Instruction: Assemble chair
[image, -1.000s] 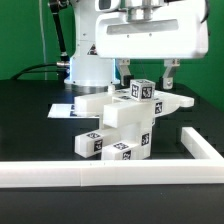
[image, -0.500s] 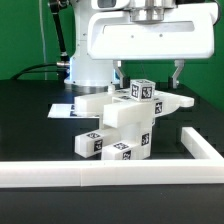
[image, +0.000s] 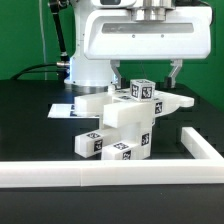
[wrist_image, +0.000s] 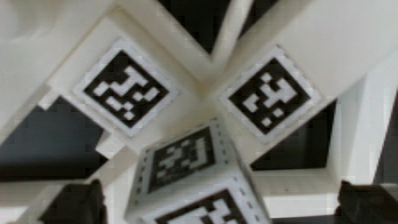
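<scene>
Your gripper (image: 150, 73) hovers just above the chair (image: 118, 128), jaws spread wide and holding nothing, one finger to each side of the chair's topmost tagged cube. You can see the chair, a stack of white blocks with square tags, standing on the black tabletop (image: 30, 125). A white border rail (image: 100, 172) runs near the chair, in front of it.

The place reads as a robotics lab bench: a white robot arm (image: 88, 68) stands on a matte black table (image: 30, 125) edged by a white border rail (image: 100, 172), before a plain green backdrop (image: 20, 30), with square black-and-white marker tags (wrist_image: 125, 88) on the chair parts (image: 115, 120).
</scene>
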